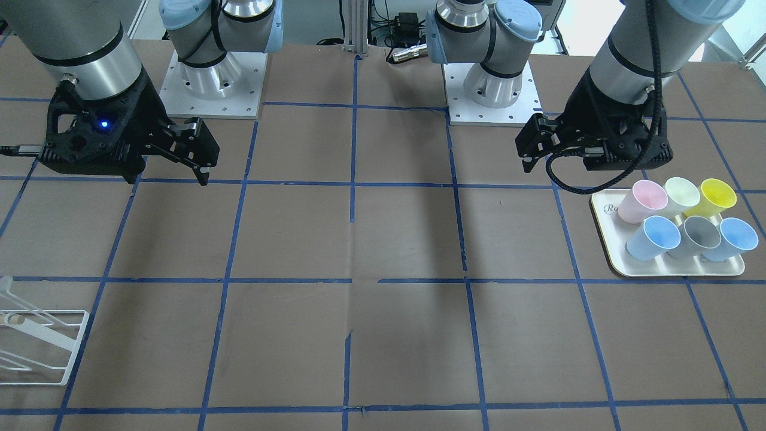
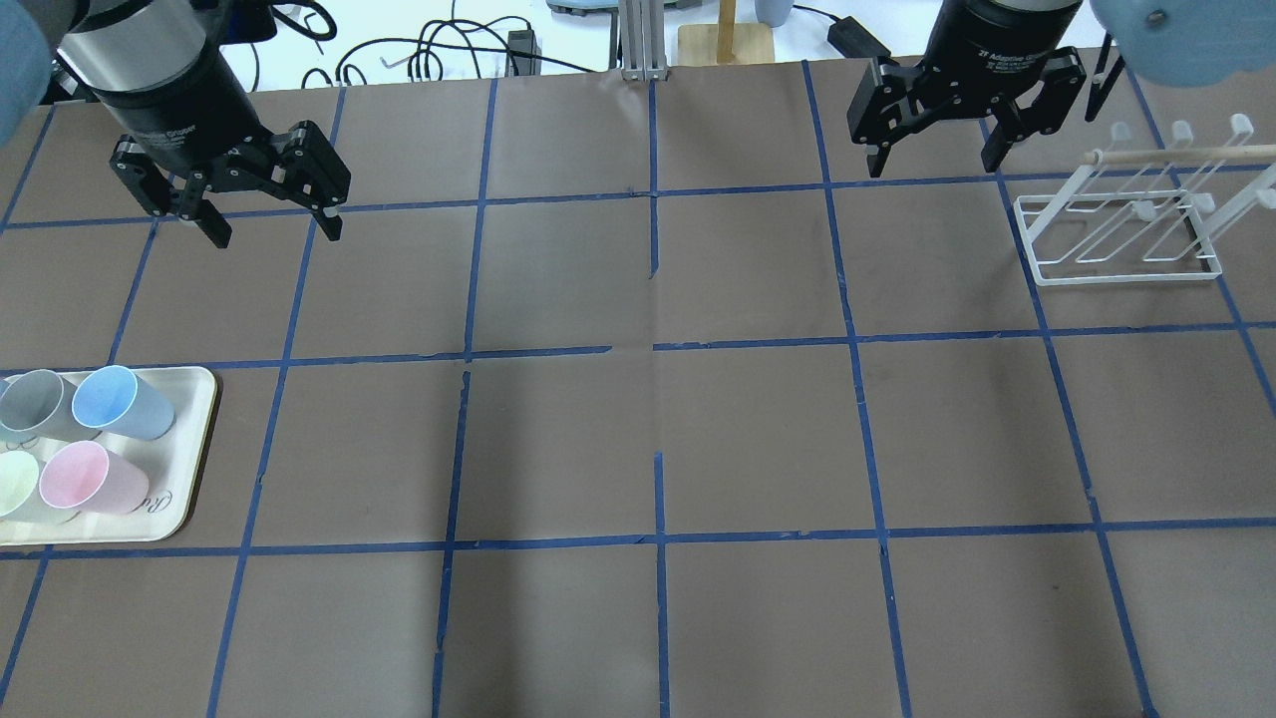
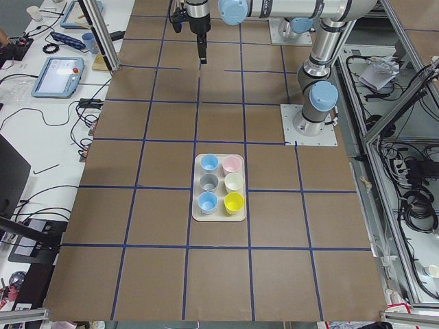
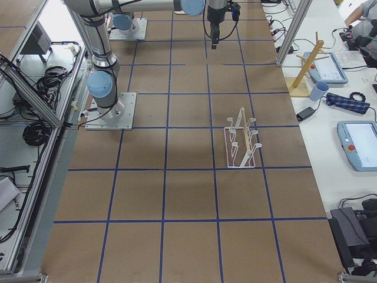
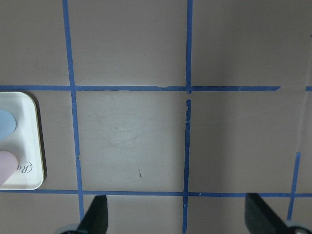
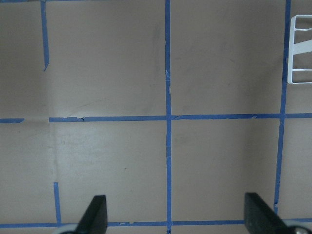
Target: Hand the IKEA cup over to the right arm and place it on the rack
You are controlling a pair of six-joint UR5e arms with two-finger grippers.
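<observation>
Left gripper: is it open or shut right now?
Open and empty. The left gripper shows its fingers spread wide in the wrist view, with only bare table between them.

We take this for a robotics lab. The right arm and the left arm are bolted to metal plates on a counter papered brown and gridded with blue tape. Along its sides we see teach pendants on benches, loose cables and aluminium framing.
</observation>
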